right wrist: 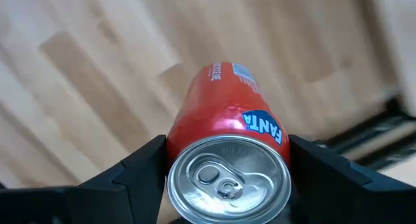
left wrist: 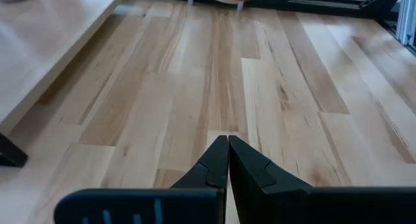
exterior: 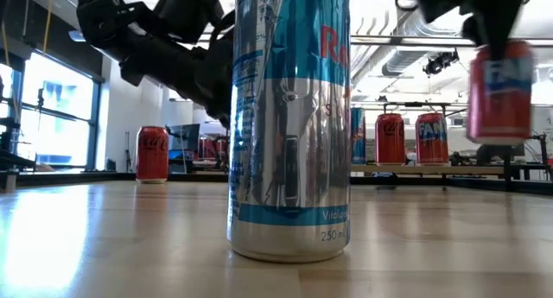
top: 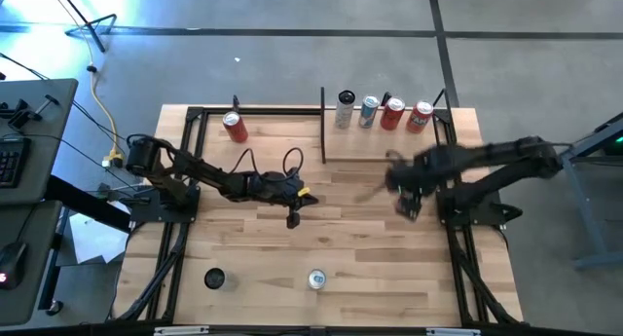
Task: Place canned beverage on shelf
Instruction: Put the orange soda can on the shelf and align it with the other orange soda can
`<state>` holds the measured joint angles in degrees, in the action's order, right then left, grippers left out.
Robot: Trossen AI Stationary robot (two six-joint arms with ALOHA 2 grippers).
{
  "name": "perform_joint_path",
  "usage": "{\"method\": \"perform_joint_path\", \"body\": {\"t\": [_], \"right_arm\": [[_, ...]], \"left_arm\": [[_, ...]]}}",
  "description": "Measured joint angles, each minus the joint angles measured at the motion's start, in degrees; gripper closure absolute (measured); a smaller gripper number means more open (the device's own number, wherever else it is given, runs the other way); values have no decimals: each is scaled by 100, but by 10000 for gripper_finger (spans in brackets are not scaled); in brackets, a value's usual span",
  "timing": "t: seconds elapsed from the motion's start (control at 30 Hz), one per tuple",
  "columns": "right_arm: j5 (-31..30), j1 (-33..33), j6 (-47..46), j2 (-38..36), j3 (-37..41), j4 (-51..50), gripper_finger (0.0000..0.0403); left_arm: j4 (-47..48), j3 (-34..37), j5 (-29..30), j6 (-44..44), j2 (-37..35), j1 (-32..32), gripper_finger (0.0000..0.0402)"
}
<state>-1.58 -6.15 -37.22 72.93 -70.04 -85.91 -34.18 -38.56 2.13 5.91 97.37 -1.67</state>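
My right gripper (top: 407, 202) is shut on a red Fanta can (right wrist: 227, 120), which it holds in the air over the table's right half, on the near side of the shelf (top: 389, 141). The shelf is a light-wood board with black posts at the far right, and several cans (top: 391, 113) stand along its far edge. The held can also shows in the low view (exterior: 501, 91), hanging above the tabletop. My left gripper (top: 293, 217) is shut and empty low over the table's middle; its closed fingertips show in the left wrist view (left wrist: 227, 143). My right gripper pinches the Fanta can between its two fingers, one on each side of the can's wall just below the top rim (right wrist: 174, 149). The fingers (right wrist: 140, 169) come from above, pointing down. The can hangs about upright below them, lifted clear of the table (exterior: 501, 117).
A tall silver-and-blue can (top: 316, 279) stands near the table's front edge and fills the low view (exterior: 289, 125). A red can (top: 234, 127) stands at the far left. A black round thing (top: 214, 278) lies at the front left. Black frame rails (top: 175, 268) run along the table's sides.
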Motion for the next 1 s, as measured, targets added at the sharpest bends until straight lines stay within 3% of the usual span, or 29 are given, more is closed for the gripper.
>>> {"method": "perform_joint_path", "body": {"t": [0.33,0.53,0.7,1.0], "right_arm": [[-341,3264,3115,437,-988,-302,135],[-376,4738,4145,737,-1010,-259,135],[-408,5516,4697,934,-1010,12,135],[-221,6191,5127,1078,-692,342,135]], "left_arm": [[-143,292,0,136,-175,0,399],[-205,329,0,95,-175,0,399],[-213,329,0,46,-175,0,399],[-211,329,0,92,-175,-44,399]]}}
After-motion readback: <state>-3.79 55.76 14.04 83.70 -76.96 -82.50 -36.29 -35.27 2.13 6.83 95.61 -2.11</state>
